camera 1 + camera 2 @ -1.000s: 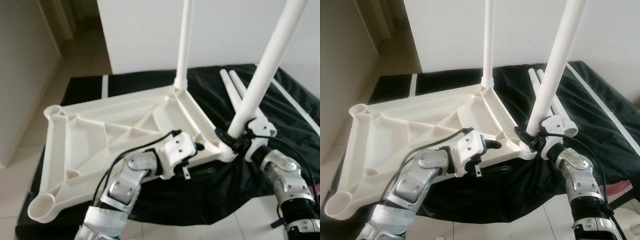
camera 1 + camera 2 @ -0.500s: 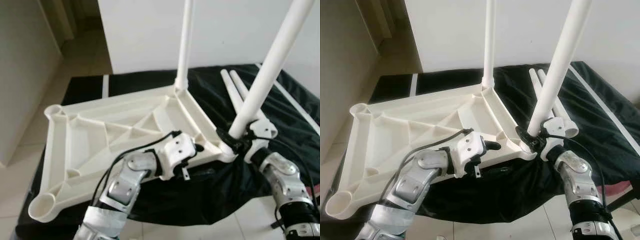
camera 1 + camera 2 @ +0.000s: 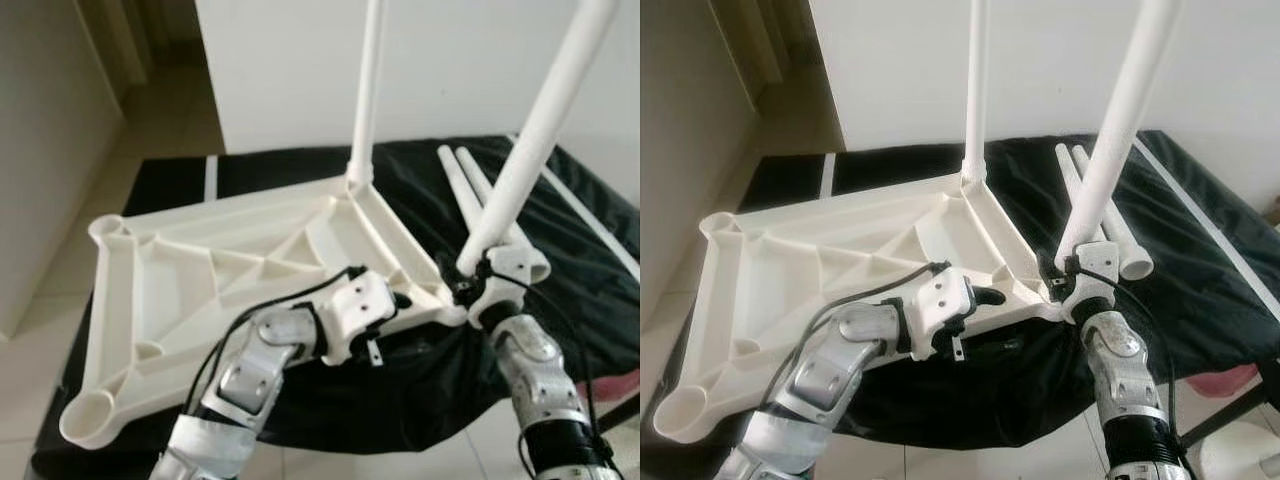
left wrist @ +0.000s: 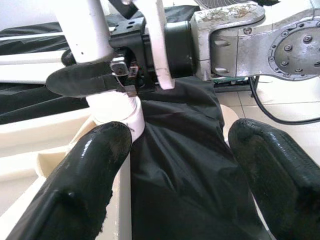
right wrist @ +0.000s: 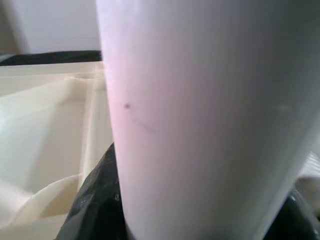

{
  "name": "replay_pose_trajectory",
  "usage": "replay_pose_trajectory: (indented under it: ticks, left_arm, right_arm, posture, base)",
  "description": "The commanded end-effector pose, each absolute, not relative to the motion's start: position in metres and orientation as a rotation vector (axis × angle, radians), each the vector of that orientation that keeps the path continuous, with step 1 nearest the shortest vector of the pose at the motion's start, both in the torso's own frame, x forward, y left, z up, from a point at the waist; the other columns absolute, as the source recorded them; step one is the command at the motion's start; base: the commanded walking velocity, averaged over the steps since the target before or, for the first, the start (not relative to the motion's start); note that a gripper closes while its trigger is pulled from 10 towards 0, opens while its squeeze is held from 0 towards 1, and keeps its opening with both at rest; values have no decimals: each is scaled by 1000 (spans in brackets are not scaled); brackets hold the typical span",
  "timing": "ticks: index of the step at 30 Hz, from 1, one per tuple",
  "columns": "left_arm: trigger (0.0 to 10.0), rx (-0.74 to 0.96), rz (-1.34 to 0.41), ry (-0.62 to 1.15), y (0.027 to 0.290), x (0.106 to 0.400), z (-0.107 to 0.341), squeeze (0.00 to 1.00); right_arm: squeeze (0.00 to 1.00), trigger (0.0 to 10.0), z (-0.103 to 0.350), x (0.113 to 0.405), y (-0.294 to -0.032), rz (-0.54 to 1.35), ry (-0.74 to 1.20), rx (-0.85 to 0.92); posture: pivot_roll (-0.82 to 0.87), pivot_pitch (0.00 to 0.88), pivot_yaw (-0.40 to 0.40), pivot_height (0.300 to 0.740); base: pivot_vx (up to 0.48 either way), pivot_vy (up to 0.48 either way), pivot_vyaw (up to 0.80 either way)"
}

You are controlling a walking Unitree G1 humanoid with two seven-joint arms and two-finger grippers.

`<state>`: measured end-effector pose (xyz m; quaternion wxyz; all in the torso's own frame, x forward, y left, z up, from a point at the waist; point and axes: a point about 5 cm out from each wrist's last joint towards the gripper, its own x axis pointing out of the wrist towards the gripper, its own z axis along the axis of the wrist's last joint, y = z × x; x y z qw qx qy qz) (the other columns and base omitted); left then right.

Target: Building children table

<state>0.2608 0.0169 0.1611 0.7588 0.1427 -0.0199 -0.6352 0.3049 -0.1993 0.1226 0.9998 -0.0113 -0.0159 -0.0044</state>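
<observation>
The cream table top [image 3: 200, 270] lies upside down on a black cloth [image 3: 600, 290]. One white leg [image 3: 366, 100] stands upright in its far corner. A second white leg [image 3: 525, 160] leans up from the near right corner socket, and my right gripper [image 3: 468, 288] is shut on its base. This leg [image 5: 200, 120] is right against the right wrist camera. My left gripper [image 3: 1008, 318] is open and has one finger over the near rim and one out over the cloth. The left wrist view has its fingers [image 4: 75, 190] wide apart over cloth, facing the right gripper. Two loose legs [image 3: 468, 180] lie on the cloth.
A white wall rises just behind the cloth. Tiled floor and a hallway opening lie to the left. A thin white stripe runs along the cloth's right side. A pink object [image 3: 1230, 380] sits on the floor at the lower right.
My right forearm has swung inward to the left while still holding the leg, whose base stays at the corner socket. The left arm has hardly moved.
</observation>
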Motion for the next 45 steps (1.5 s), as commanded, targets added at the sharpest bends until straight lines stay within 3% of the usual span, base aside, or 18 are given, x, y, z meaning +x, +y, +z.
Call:
replay_pose_trajectory:
  ticks: [1,7,9,11,19,33,34,35,45]
  left_arm:
    - [10000,301,-1341,-62,16,261,164,0]
    - [10000,302,-1342,-63,16,262,164,0]
    - [10000,300,-1337,-67,15,262,164,0]
    - [10000,297,-1334,-68,15,262,165,0]
    - [10000,293,-1337,-65,15,260,164,0]
    - [10000,291,-1340,-72,14,262,166,0]
    - [10000,291,-1341,-72,13,262,166,0]
    - [10000,292,-1342,-71,13,262,166,0]
    - [10000,291,-1336,-71,13,262,166,0]
  right_arm:
    - [0,10000,100,296,-206,-154,99,-31]
    - [0,10000,97,294,-203,-296,132,-37]
    - [0,10000,93,292,-200,-457,158,-2]
    - [0,10000,92,291,-196,-503,161,23]
    - [0,10000,103,296,-174,-418,108,114]
    - [0,10000,112,296,-170,-411,67,94]
    - [714,10000,114,296,-170,-404,59,89]
    - [1000,10000,115,296,-170,-390,47,84]
    - [1000,10000,122,294,-180,-275,-41,79]
  posture:
    - [-7,0,9,740]
    - [-5,0,5,740]
    - [0,0,-2,740]
    - [9,0,-5,740]
    - [12,0,0,740]
    - [-4,0,8,740]
    - [-5,0,8,740]
    - [-5,0,7,740]
    - [1,0,2,740]
  base:
    - [0,0,0]
    - [0,0,0]
    - [0,0,0]
    - [0,0,0]
    - [0,0,0]
    - [0,0,0]
    - [0,0,0]
    - [0,0,0]
    - [0,0,0]
